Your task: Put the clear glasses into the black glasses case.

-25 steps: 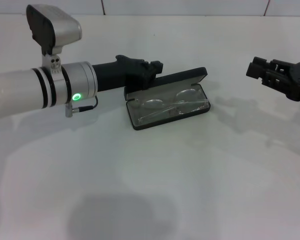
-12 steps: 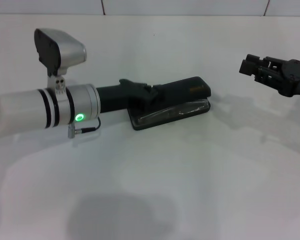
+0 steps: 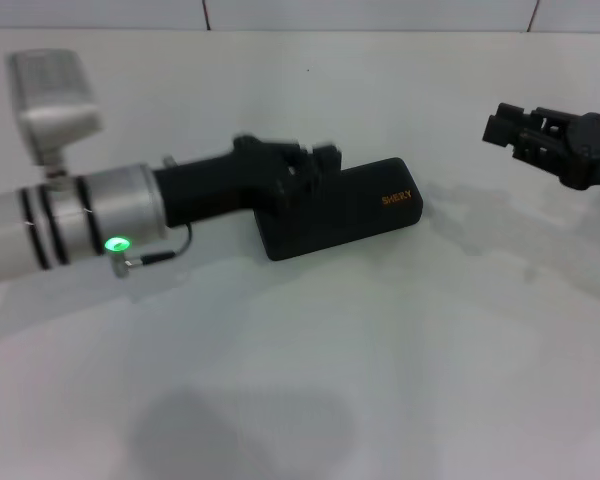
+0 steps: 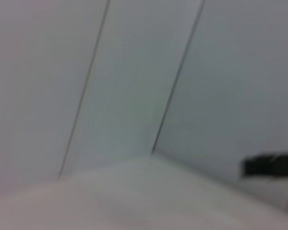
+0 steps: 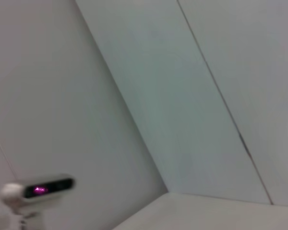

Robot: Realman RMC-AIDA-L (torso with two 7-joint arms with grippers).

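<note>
The black glasses case lies shut on the white surface, orange lettering up; the left gripper is above its far left end, finger spread impossible to tell; the right gripper hovers well apart, state likewise unclear; the glasses are hidden.

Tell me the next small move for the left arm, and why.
Probably lift the left gripper up and back away from the case. The lid lies flat over the base with its orange lettering facing up, so the case looks shut and the glasses cannot be seen. The gripper is above the case's rear left end. The right gripper hangs off to the right, apart from it.
</note>
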